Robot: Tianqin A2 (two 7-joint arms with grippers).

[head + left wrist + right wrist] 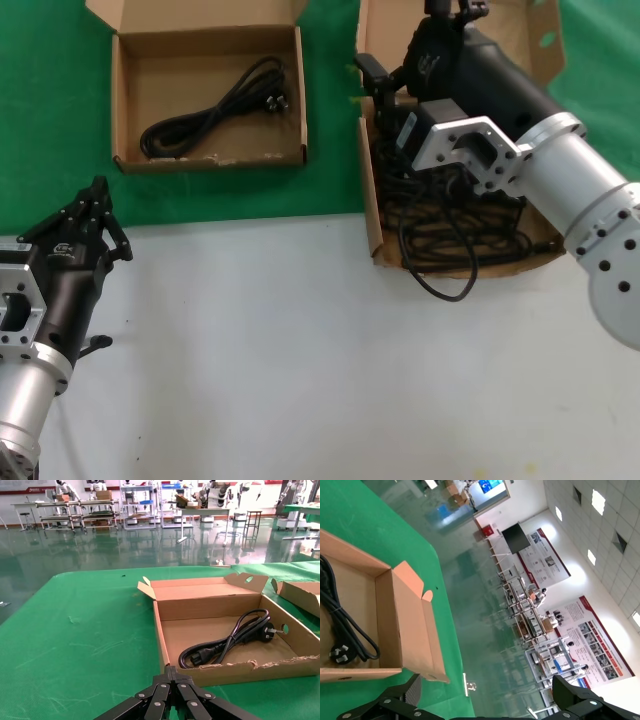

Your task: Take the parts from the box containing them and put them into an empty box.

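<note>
**A:** What does the head camera show?

**B:** The right gripper (385,85) is high above the larger box (374,215) on the right, over its heap of tangled cables (455,225); one loop hangs out over the front rim onto the white table (300,350). I cannot tell from here how its fingers stand. The left gripper (97,192) hangs over the table's near left edge, fingers pressed together at the tip, holding nothing. The shallow box (125,100) sits on the green cloth (330,130) to the left, with one bundled cable (215,108) lying in it.

**A:** And the left wrist camera?

**B:** The left gripper's fingers (172,692) meet at a point. Beyond them is the shallow box (210,605), its front rim ragged, the cable (227,642) lying inside.

**A:** The right wrist camera?

**B:** The two fingers (410,692) stand wide apart with nothing between them. Past them lies the shallow box (387,615), with the cable's plug (337,654) near its wall.
</note>
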